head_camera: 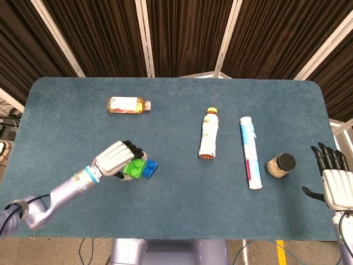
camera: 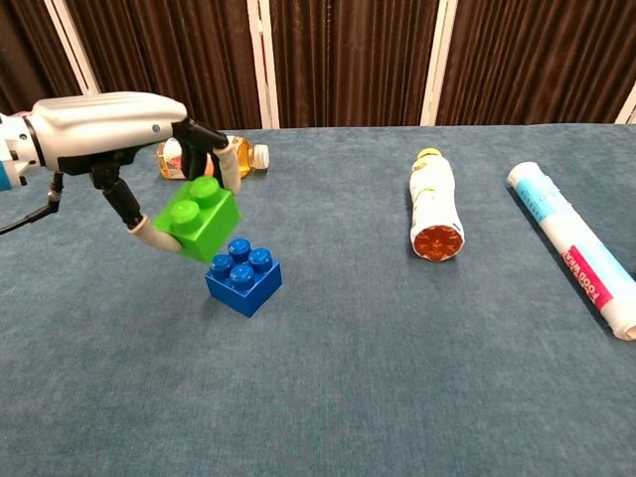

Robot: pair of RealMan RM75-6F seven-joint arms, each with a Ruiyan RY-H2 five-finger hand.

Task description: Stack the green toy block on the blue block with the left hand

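1. The left hand [camera: 119,129] grips the green toy block [camera: 197,217], with one finger at the block's far side and another at its near left edge; the block hangs below and right of the palm.
2. The green toy block is tilted and off the table [head_camera: 176,210], just left of and partly above the blue block [camera: 243,275]. Its lower right corner is at the blue block's left studs; whether the two touch cannot be told.
3. In the head view the green toy block [head_camera: 133,167] sits tucked under the left hand [head_camera: 116,159], directly left of the blue block [head_camera: 150,168].
4. The blue block rests flat on the table, left of centre, studs up.
5. The right hand [head_camera: 333,179] is at the table's near right edge, fingers spread and pointing away, holding nothing.
6. Other items, all lying on the table:
   - a juice bottle [head_camera: 128,104] at far left;
   - a white bottle [head_camera: 209,134] at centre;
   - a white roll [head_camera: 249,151] just right of it;
   - a small jar [head_camera: 281,165] further right, near the right hand.
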